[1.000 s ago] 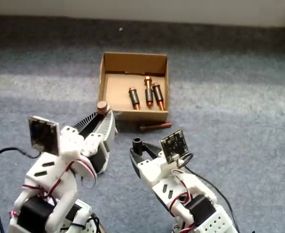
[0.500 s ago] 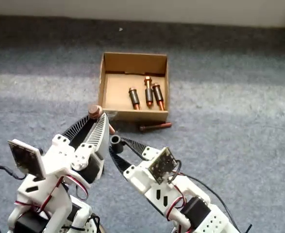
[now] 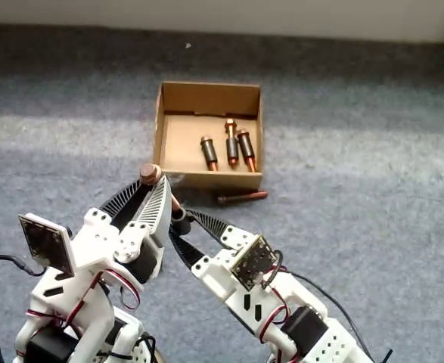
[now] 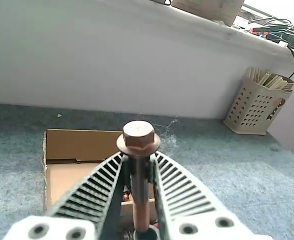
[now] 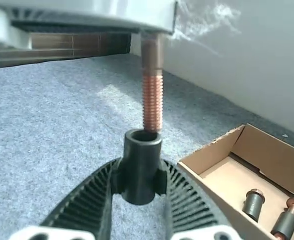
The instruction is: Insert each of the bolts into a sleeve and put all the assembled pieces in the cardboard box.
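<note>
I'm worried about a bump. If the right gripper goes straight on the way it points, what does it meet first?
Probably the left gripper, whose fingers and bolt stand just past the sleeve that the right gripper holds; depth is unclear.

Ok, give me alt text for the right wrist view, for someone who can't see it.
The right gripper holds a black sleeve upright, with a copper bolt hanging threaded end down, its tip at the sleeve's mouth. Farther off, on grey carpet, an open cardboard box holds assembled pieces.
</note>
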